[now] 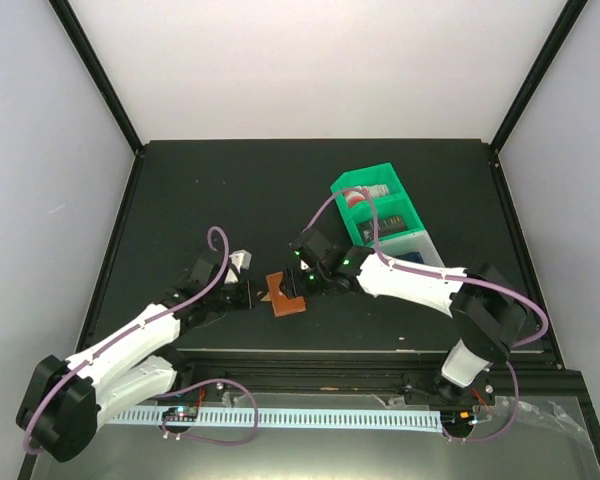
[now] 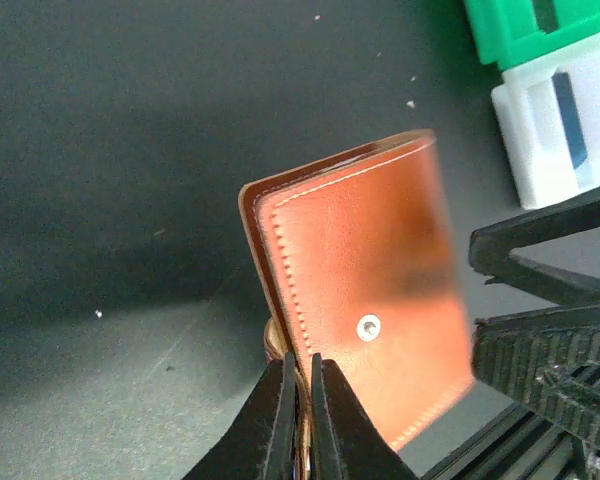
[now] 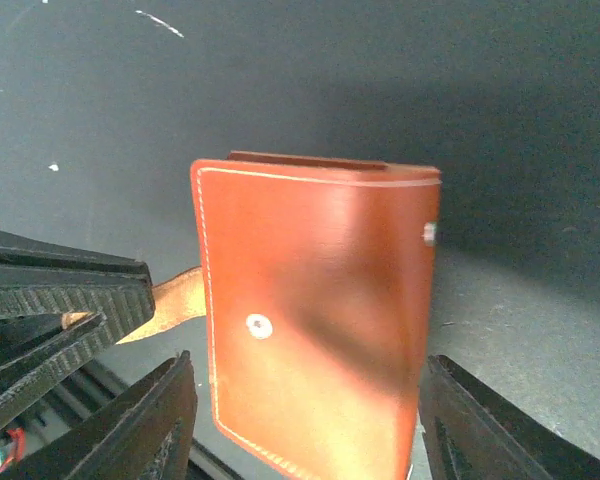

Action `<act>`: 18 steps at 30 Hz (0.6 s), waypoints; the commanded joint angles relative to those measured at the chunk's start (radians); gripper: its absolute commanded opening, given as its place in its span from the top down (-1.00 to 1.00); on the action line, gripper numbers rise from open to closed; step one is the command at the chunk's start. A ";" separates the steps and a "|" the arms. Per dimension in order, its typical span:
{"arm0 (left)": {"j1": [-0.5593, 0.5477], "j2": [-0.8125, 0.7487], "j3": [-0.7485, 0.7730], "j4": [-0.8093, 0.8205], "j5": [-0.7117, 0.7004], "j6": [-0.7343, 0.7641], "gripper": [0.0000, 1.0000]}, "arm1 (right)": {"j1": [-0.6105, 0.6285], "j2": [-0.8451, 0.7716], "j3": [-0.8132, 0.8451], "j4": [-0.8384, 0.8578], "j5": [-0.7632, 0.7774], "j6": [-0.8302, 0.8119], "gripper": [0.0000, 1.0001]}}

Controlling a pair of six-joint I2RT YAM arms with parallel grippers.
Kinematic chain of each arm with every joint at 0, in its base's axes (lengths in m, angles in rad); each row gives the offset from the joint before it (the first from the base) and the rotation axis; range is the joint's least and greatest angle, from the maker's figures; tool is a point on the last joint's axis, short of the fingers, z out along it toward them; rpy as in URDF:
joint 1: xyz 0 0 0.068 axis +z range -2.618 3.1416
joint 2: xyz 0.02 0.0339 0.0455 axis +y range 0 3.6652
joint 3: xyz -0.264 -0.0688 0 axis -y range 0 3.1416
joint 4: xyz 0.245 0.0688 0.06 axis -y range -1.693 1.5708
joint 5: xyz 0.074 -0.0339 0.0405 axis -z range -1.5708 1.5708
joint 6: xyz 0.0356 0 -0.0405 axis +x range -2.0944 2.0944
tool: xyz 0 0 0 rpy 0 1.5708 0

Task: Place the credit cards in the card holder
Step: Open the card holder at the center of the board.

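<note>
Overhead, the card holder [image 1: 285, 293] sits a little way in from the middle of the bench's [image 1: 230, 180] near edge, between the left hand [image 1: 242, 293] and the right hand [image 1: 305, 283]. That view is too small to show either grip.

The left wrist view settles one: the left hand's fingers [image 2: 280, 420] are pressed together on the holder's snap tab [image 3: 180, 295], with the closed brown cover standing above them. The right wrist view settles the other: the right hand's fingers [image 3: 160, 425] stand wide apart, one on each side of the holder. Whether they touch its edges cannot be told.

The credit cards [image 1: 395, 217] lie in the green-and-white tray [image 1: 352, 185] toward the bench's far right. They are well apart from the holder. The far-left half of the bench is open dark surface out to its edges.
</note>
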 commanded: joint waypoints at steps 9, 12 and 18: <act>0.008 -0.050 -0.014 0.011 0.027 0.008 0.97 | 0.058 0.049 0.050 -0.091 0.212 0.022 -0.54; 0.007 -0.086 -0.039 0.017 0.051 -0.012 0.97 | 0.080 0.064 0.068 -0.076 0.183 -0.002 -0.56; 0.007 -0.146 -0.039 -0.012 0.085 -0.019 0.97 | 0.106 0.106 0.084 -0.032 0.097 -0.014 -0.61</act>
